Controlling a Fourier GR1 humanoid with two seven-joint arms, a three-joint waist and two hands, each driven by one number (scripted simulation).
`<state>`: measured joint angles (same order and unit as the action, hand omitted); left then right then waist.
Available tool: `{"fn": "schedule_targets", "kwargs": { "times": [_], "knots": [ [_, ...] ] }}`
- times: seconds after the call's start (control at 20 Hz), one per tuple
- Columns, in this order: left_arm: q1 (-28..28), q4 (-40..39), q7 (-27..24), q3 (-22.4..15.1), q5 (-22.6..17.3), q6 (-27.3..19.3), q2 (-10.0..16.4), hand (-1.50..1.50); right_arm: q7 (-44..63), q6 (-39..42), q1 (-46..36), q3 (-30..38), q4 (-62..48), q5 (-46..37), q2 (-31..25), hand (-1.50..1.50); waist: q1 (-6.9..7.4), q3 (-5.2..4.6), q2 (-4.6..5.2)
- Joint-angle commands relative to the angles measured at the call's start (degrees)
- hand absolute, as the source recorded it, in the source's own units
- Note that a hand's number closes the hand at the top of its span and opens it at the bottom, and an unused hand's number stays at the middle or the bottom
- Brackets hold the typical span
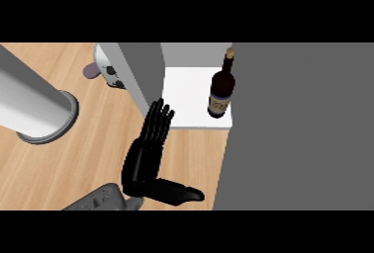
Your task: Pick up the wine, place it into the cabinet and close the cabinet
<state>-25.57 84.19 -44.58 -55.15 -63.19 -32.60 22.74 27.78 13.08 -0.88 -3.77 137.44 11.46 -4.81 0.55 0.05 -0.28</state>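
The wine bottle (221, 91) stands upright inside the cabinet (191, 53). It is on the white shelf (186, 99), near the right side. No hand holds it. So the first big part of the job looks done: the wine is in.

The left hand (146, 153) lies over the wooden counter (73, 143), just in front of the cabinet. Its fingers (159, 116) are straight and close together and hold nothing. Their tips reach the bottom edge of the grey side wall on the cabinet's left. I cannot tell if they touch it.

The cabinet is open, because the bottle and shelf show. I think what is left is to push the door shut.

The right hand does not show. A big grey panel (300, 128) fills the right side. It may be the door, but I cannot tell.
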Motion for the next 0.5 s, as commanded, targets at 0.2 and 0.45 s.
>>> {"fn": "schedule_targets", "kwargs": {
  "times": [0.2, 0.45],
  "knots": [
    [10.35, 18.62, 1.87, -0.07, 3.51, 2.63, 13.83, 1.5, 2.13, 7.54, 0.82, -0.61, 3.71, 6.88, -5.32, 1.5, 0.2, -0.02, -0.08],
    [14.72, 18.96, 0.37, 4.96, 2.03, 8.57, 18.46, 1.5, 5.95, 8.2, 4.21, -8.56, 6.77, 9.24, -3.38, 1.5, -0.3, -0.08, 0.0]
  ]
}}
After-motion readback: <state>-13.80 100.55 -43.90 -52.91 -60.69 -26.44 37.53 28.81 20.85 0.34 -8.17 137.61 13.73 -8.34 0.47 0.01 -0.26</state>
